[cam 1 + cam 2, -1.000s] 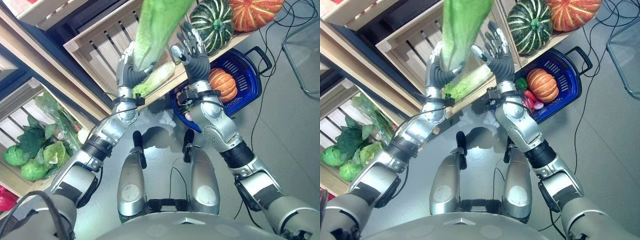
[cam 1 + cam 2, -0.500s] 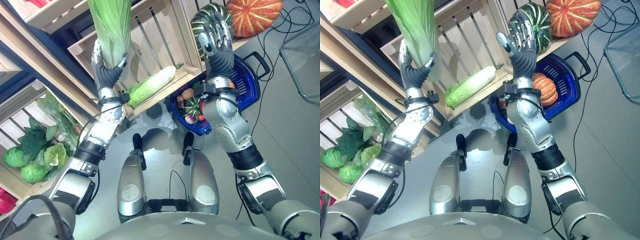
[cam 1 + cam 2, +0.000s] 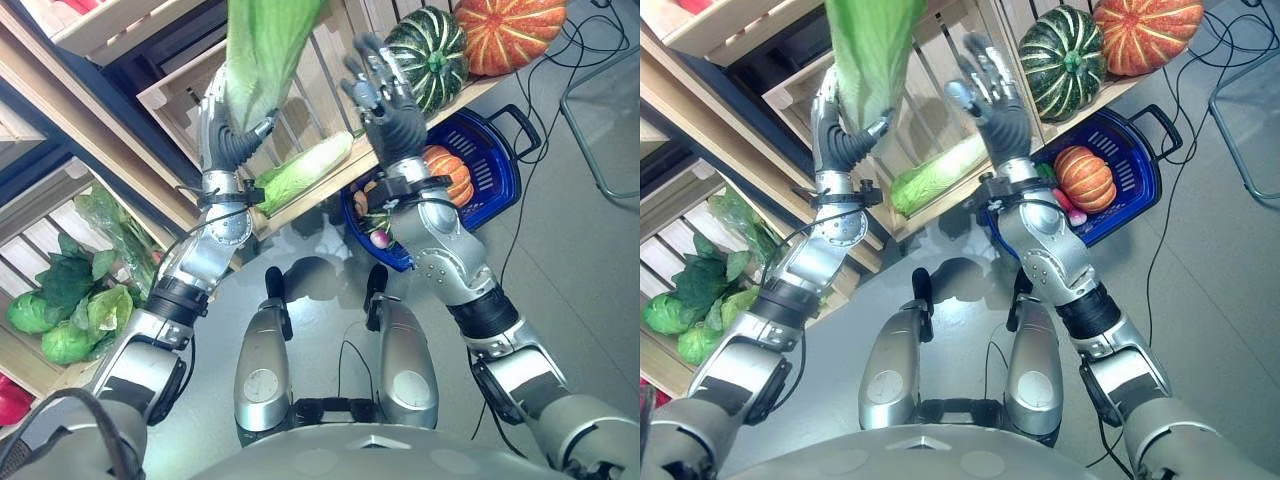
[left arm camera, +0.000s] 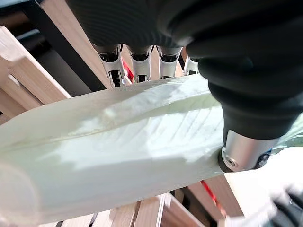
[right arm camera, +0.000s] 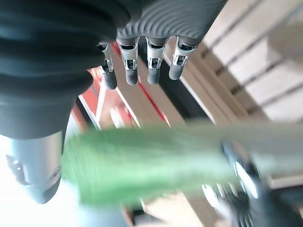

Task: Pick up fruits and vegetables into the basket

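While the left hand (image 3: 232, 130) has its fingers (image 4: 137, 66) and thumb curled round the pale stem end of a long cabbage (image 3: 262, 45), that cabbage stands raised in front of the wooden crate (image 3: 190, 85), its bright green leaves reaching up past the top edge of the head views. Up close, the left wrist view shows the held part as whitish green with fine ribs, the fingers behind it and the thumb pressed on its near side. Beside it, the right hand (image 3: 385, 100) is raised with its fingers spread and straight, holding nothing, a little apart from the cabbage; its own wrist view shows those fingers (image 5: 150, 66) straight, with the green leaves blurred past them.

Below the left hand, a second cabbage (image 3: 305, 172) lies on the lower board of the crate, tilted. Just right of the right arm sits a blue basket (image 3: 497, 160) on the grey floor (image 3: 590, 260), holding an orange pumpkin (image 3: 448, 170) and some smaller produce I can't make out. On the shelf above the basket rest a dark green striped squash (image 3: 430, 55) and an orange squash (image 3: 510, 35). Lower left, another crate holds leafy greens (image 3: 70, 300).
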